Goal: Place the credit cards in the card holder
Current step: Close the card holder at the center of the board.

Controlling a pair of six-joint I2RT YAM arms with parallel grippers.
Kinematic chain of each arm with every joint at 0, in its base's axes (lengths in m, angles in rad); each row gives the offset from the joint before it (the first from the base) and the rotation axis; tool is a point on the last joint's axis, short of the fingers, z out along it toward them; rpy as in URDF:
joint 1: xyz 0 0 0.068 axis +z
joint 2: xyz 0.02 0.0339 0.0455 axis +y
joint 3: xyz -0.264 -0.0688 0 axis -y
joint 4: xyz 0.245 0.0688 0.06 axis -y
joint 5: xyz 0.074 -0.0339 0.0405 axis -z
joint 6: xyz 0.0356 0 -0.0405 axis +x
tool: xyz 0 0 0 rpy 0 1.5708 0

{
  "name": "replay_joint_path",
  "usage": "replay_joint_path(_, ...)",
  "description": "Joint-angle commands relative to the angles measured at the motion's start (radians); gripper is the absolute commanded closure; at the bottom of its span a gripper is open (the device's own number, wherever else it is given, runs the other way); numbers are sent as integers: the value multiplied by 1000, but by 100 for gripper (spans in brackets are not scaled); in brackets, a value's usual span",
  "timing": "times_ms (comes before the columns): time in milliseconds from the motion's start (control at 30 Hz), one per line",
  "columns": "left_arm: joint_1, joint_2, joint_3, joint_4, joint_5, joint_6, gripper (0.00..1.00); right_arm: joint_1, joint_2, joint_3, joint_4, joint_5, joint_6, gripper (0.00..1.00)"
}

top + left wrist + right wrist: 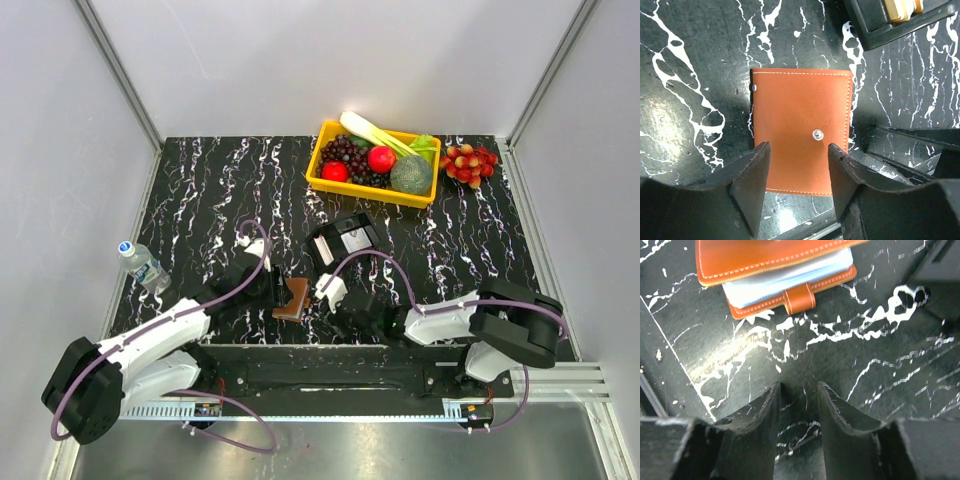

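Both claws stand open: left claw (799, 147) over the smooth stitched brown card holder (800, 102), right claw (799, 385) nearby.

Brown card holder (800, 130) lying flat, cover slightly ajar, pale inside; credit cards (901, 9) in black box (875, 31).

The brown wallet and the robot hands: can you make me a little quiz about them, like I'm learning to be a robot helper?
1. True or false: the right gripper holds a card.
2. What lies in the yellow basket? A. fruit and vegetables B. a water bottle C. cards
3. In the left wrist view, what brown thing lies under the open left gripper?
Key: 1 false, nothing is between its fingers. 2 A. 3 the card holder.
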Motion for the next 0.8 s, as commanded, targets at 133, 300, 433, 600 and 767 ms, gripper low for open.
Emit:
replay_joint_path(133,8,54,-31,36,-40,-13,47,-19,150,50,231,-118,-129,53)
replay_joint_path(300,13,57,-57,56,-37,-22,47,-38,168,25,321,-161,-148,48)
replay_joint_path(433,21,52,-62,53,-43,-30,46,-84,190,-5,416,-253,-159,45)
replay_joint_path(600,33,40,-68,47,-36,-35,46,-139,218,-36,516,-325,-189,43)
replay_joint_path(767,40,28,-69,47,-28,-35,45,-145,306,-39,648,-382,-252,43)
